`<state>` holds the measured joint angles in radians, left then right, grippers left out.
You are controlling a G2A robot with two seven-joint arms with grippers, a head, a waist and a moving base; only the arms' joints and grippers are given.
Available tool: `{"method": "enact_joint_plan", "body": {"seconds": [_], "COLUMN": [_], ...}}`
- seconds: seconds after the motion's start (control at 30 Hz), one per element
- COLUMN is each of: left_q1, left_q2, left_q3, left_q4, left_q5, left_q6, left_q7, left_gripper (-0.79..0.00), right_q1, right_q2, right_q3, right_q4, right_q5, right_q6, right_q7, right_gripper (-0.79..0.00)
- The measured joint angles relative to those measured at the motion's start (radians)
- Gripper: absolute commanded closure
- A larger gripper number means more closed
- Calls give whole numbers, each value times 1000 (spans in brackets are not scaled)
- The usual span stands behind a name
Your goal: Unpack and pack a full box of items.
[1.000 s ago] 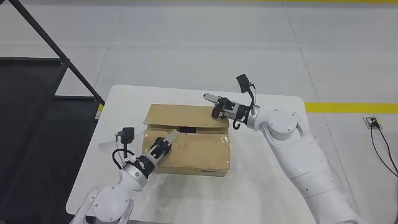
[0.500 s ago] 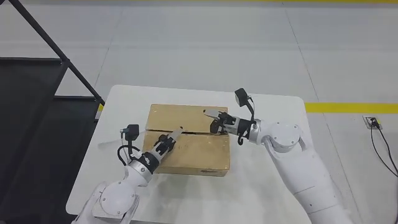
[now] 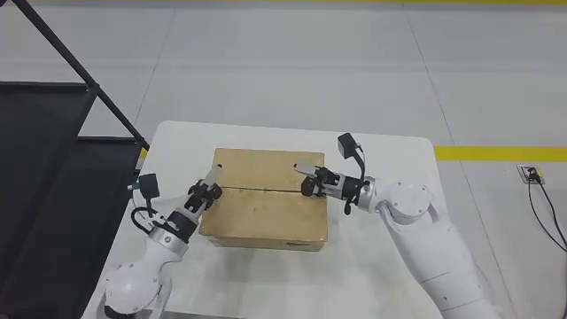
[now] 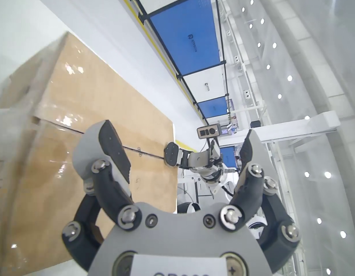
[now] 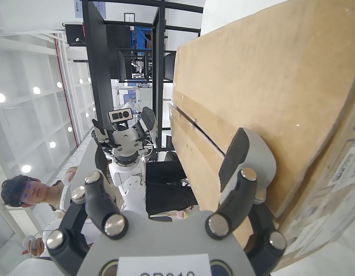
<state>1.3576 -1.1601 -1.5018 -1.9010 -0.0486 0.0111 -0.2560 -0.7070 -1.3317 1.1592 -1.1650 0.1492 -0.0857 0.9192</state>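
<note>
While the box [image 3: 266,208] sits shut on the table [image 3: 390,257] at the lower centre of the top view, my left gripper [image 3: 209,190] hangs spread wide at its left end, and my right gripper [image 3: 306,178], also spread and empty, lays one finger on the top by the seam [image 3: 261,188]. I judge that pressing the flaps closed is the step in hand; the next move calls for drawing my left gripper away off the box's left end while the right stays at that seam.

Box [image 3: 266,206] on table [image 3: 381,155] — left gripper [image 3: 213,187], right gripper [image 3: 304,177] at opposite ends.
</note>
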Motion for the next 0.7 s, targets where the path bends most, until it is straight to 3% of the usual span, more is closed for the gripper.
{"method": "enact_joint_plan", "body": {"seconds": [0.17, 0.23, 0.5, 0.7], "left_q1": [102, 109, 107, 84], "left_q2": [13, 14, 13, 3], "left_q3": [-179, -215, -186, -164], "left_q4": [23, 23, 25, 137], "left_q5": [-53, -32, -33, -175], "left_q6": [-114, -120, -114, -28], "left_q7": [-33, -22, -19, -3], "left_gripper": [-785, -785, -785, -785], "right_q1": [0, 0, 0, 0], "right_q2": [0, 0, 0, 0], "right_q3": [0, 0, 0, 0], "right_q4": [0, 0, 0, 0], "right_q5": [0, 0, 0, 0], "right_q6": [0, 0, 0, 0], "right_q7": [-1, -1, -1, -1], "right_gripper": [-785, -785, -785, -785]}}
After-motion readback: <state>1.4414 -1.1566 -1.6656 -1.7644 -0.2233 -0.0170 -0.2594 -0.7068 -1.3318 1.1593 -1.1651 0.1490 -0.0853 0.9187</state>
